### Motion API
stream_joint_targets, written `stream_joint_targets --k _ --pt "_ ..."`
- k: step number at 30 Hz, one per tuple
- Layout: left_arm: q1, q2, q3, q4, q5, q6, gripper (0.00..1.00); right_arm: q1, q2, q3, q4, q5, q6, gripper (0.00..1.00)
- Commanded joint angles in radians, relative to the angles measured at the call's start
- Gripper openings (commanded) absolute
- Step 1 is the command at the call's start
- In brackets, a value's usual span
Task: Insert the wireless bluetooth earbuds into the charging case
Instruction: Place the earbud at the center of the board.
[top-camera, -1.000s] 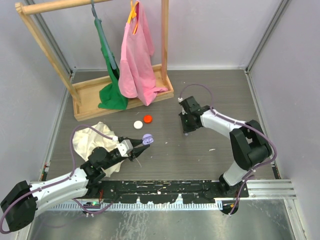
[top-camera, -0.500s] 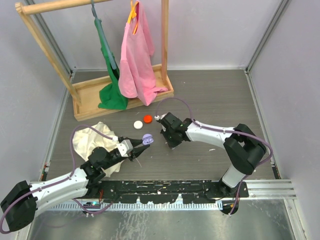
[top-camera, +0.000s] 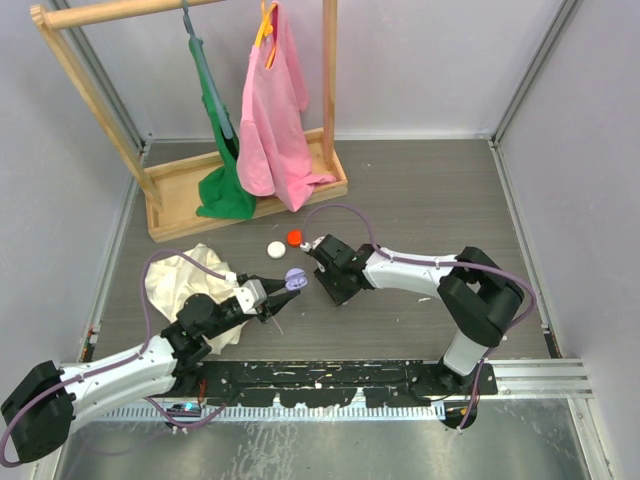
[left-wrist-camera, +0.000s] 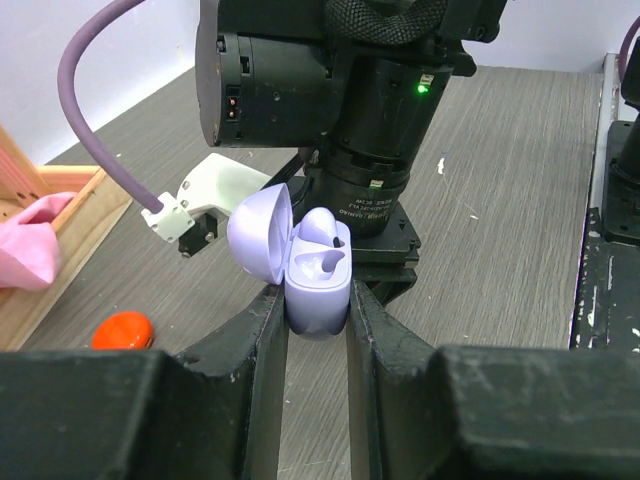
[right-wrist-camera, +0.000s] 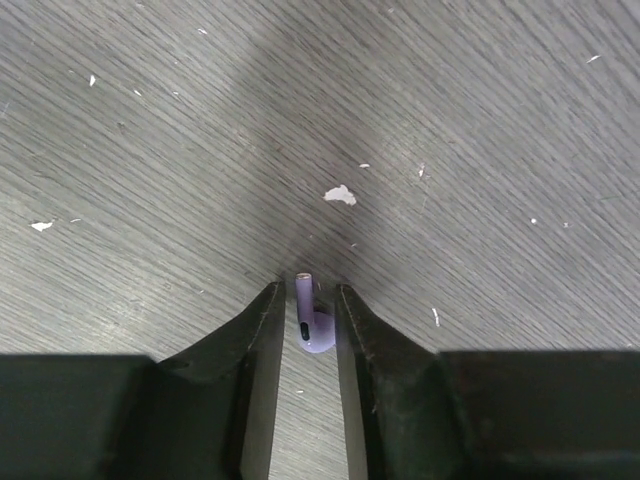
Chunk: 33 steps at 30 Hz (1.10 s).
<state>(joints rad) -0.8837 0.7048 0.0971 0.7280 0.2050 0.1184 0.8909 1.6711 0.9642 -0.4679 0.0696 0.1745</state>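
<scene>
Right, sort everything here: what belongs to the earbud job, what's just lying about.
Job: open charging case in the left claw; earbud on the table between the right claw's open fingers.
Lying about: red cap; white disc; cream cloth; wooden rack; pink garment; green garment.

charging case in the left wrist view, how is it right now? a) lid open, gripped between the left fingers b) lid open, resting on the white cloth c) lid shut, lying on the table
a: the charging case sits pinched between the left fingers with its lid swung open
</scene>
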Motion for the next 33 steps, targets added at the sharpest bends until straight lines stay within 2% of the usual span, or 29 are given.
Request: stream_joint_targets --k 1,7,19,33 --pt "-0.003 0.001 0.033 0.055 0.01 0.004 0.0 0.011 -0.046 -0.01 0.006 0.041 -0.015 0.35" --pt "-0.002 0.002 0.033 0.057 0.011 0.004 0.0 0.014 -0.076 -0.024 -0.016 0.072 -0.018 0.42" --pt "-0.002 0.01 0.034 0.057 0.014 0.004 0.0 0.014 -0.089 -0.026 -0.051 0.111 -0.021 0.47" --pt "-0.002 0.01 0.033 0.058 0.016 0.004 0.0 0.014 -0.072 0.019 -0.141 0.229 -0.012 0.53"
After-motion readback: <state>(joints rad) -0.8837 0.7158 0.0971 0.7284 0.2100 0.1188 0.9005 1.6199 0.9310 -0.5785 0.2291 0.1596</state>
